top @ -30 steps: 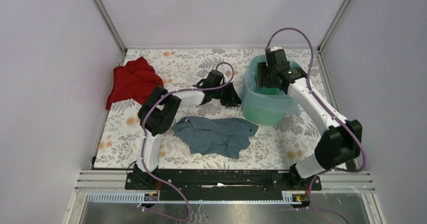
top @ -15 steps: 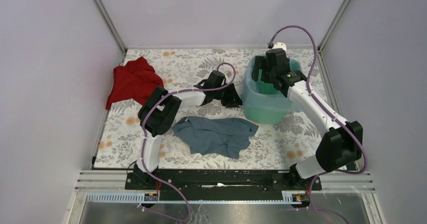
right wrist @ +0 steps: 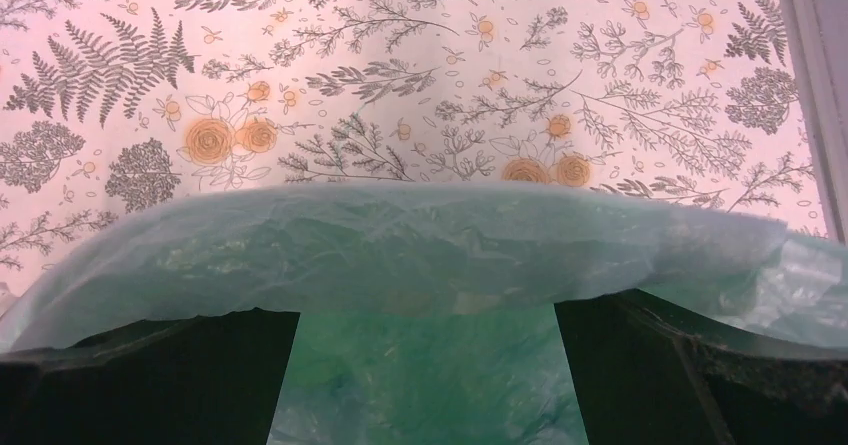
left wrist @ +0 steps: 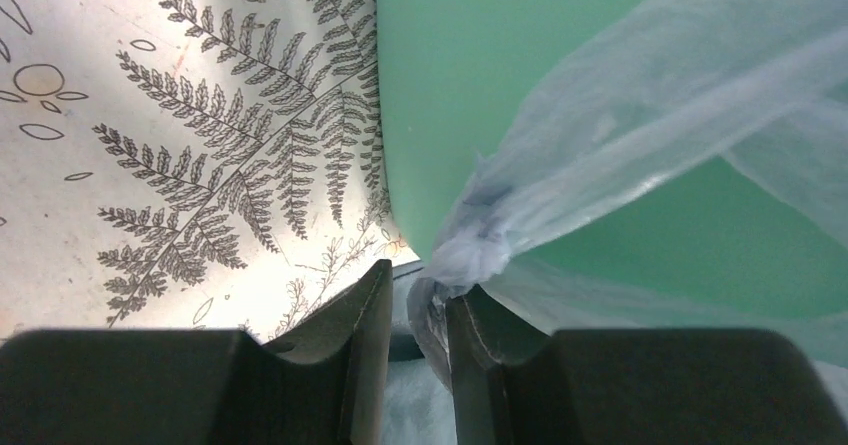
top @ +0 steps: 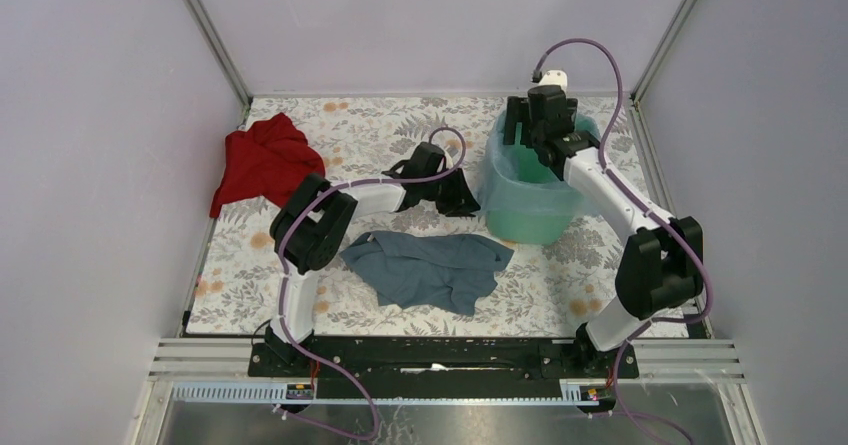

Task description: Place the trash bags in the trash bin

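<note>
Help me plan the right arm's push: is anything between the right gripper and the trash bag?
Nothing visible. The open right gripper hangs over the trash bin, only the trash bag beneath it. The grey-blue cloth lies outside, near the bin; the left gripper pinches the bag at the outer wall.

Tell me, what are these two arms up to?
They are fitting a thin pale-blue bag into a mint-green bin. The left pincer pinches a bunched bit of the bag beside the bin's outer wall. The right pincer hangs open above the bin, where the film drapes over the rim.
</note>
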You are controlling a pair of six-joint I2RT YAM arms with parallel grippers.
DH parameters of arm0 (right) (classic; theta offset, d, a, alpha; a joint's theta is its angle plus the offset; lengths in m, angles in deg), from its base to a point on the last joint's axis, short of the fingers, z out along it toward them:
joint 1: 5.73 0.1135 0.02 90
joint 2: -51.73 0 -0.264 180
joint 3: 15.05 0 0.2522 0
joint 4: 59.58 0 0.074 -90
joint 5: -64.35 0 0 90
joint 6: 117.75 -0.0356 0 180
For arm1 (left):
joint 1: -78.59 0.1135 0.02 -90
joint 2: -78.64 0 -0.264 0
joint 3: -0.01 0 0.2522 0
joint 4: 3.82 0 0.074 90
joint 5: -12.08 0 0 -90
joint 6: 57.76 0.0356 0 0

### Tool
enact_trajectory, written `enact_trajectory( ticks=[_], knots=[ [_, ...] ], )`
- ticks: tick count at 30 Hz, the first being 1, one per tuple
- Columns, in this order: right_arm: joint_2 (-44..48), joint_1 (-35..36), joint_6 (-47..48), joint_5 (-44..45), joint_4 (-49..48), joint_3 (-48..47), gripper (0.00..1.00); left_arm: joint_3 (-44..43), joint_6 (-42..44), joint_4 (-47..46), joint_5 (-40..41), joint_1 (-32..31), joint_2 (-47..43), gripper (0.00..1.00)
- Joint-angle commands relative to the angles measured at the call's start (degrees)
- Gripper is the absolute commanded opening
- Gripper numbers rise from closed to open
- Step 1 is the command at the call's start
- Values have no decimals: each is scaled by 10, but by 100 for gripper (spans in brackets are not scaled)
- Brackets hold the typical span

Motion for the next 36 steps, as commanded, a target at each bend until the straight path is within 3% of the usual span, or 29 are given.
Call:
enact_trajectory(
  ticks=[1,12,16,20,29,36],
  knots=[
    [-5,1,-28,-11,24,-42,100,0,24,-4,14,-2,-46,31],
    [115,2,-67,-113,270,4,100,-18,14,-20,1,-2,-26,35],
    [139,4,-83,-139,214,89,100,-18,7,-25,1,-2,-26,37],
    [105,5,-95,-184,218,89,99,-17,1,-26,0,-2,-31,39],
    [98,1,-76,-87,216,3,100,-14,0,-25,7,-3,-39,46],
    [51,-9,-66,-19,61,63,99,-16,-5,-30,3,-3,-34,46]
  ],
)
